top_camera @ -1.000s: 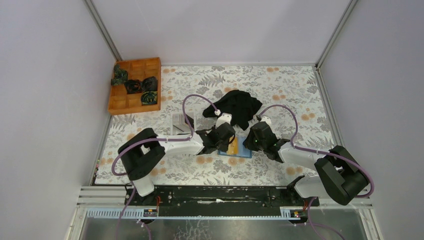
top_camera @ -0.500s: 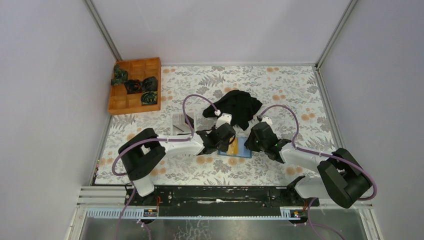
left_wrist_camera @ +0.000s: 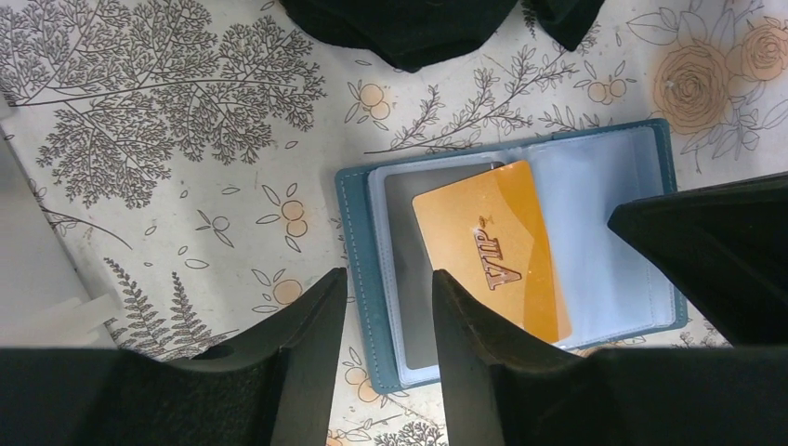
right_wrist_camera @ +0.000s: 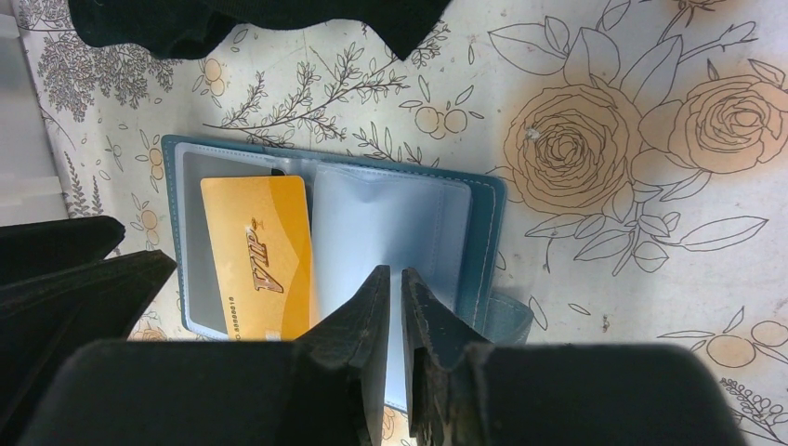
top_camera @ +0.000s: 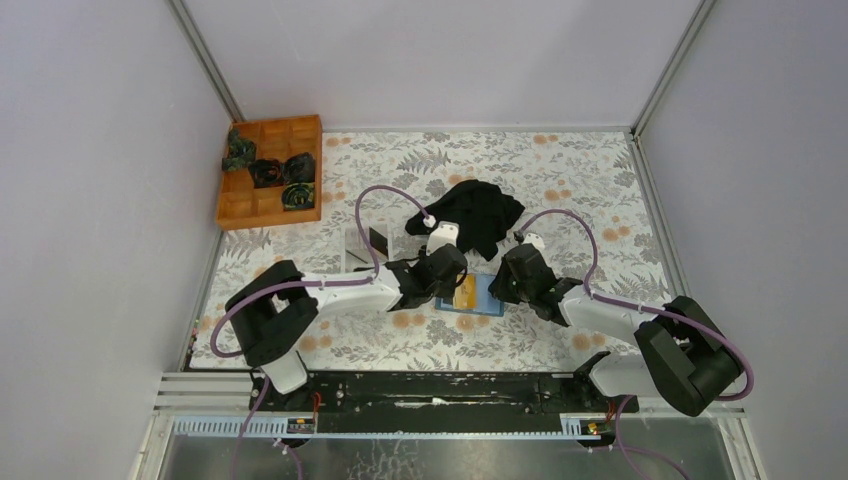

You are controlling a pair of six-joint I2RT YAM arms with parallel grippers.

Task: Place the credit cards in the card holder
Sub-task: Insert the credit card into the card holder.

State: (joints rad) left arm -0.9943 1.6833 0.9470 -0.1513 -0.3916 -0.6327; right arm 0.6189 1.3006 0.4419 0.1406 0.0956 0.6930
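A flower-and-fern printed tablecloth [top_camera: 570, 180] covers the table. At its far left corner sits a wooden box [top_camera: 262, 205] divided into compartments, and several of them hold dark rolled bundles [top_camera: 266, 172]. A crumpled black cloth [top_camera: 478, 215] lies near the middle of the tablecloth. A shallow white tray [top_camera: 356, 246] rests on the cloth to its left, close to the wooden box.

Your left gripper [left_wrist_camera: 386, 283]: jaws apart, angled down. Right gripper [right_wrist_camera: 391, 277] opposite it: nearly closed (thin slit between its 2 fingers [right_wrist_camera: 358, 321]).
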